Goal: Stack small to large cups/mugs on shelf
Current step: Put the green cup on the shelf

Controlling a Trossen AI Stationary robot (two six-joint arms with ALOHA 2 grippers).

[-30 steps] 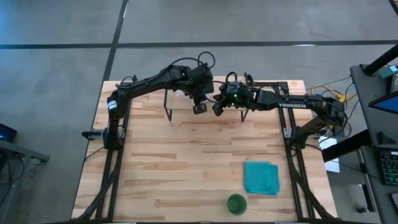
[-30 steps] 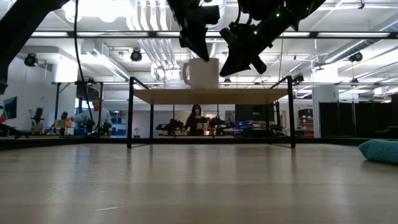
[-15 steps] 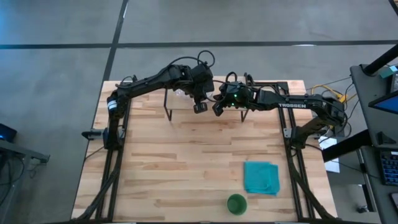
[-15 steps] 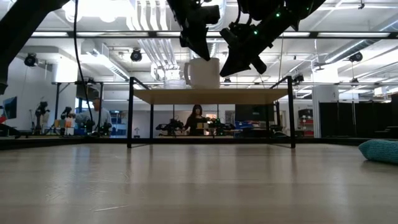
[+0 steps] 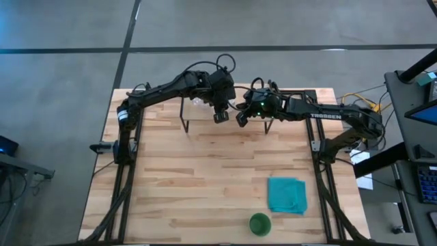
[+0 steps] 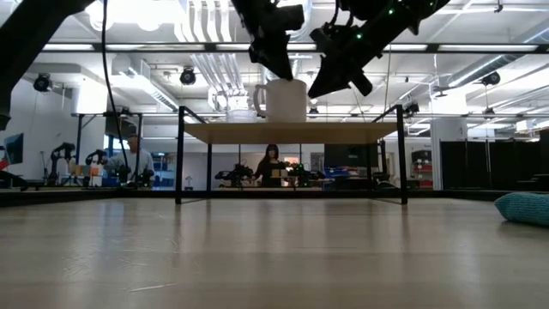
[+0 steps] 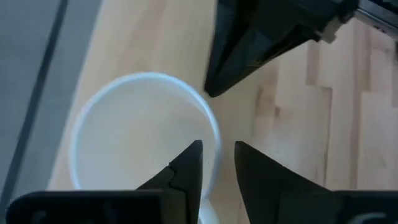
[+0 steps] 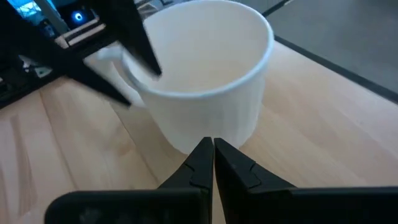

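Note:
The white handled mug (image 6: 283, 99) stands upright with its base on the shelf (image 6: 343, 131), its handle toward the table's left. My left gripper (image 7: 217, 146) comes down over it from above, part open astride its rim. My right gripper (image 8: 212, 143) is shut and hovers beside the mug's right side (image 6: 316, 88), pointing at its lower wall. The green handleless cup (image 5: 259, 223) stands on the tabletop by the near edge. The arms hide the mug in the high view. The clear glass cup shows faintly on the shelf, partly hidden by my left arm in the high view. My left gripper straddles the mug's rim (image 7: 214, 134) on the side near the handle, one finger inside the mug and one outside, coming from above and pointing down. The mug stays upright with its base on the shelf. My right gripper's shut fingertips (image 8: 205, 152) stand at the mug's lower wall (image 8: 211, 127); whether they touch it I cannot tell.
A folded teal cloth (image 5: 287, 195) lies on the tabletop toward the near right, just beyond the green cup. The shelf's black legs (image 6: 180, 154) stand at the far middle of the table. People and equipment show in the room behind the table.
The mug has slid a little along the shelf toward the table's right, together with my left gripper above it. My right gripper has risen slightly and drawn back toward the right edge, staying shut.

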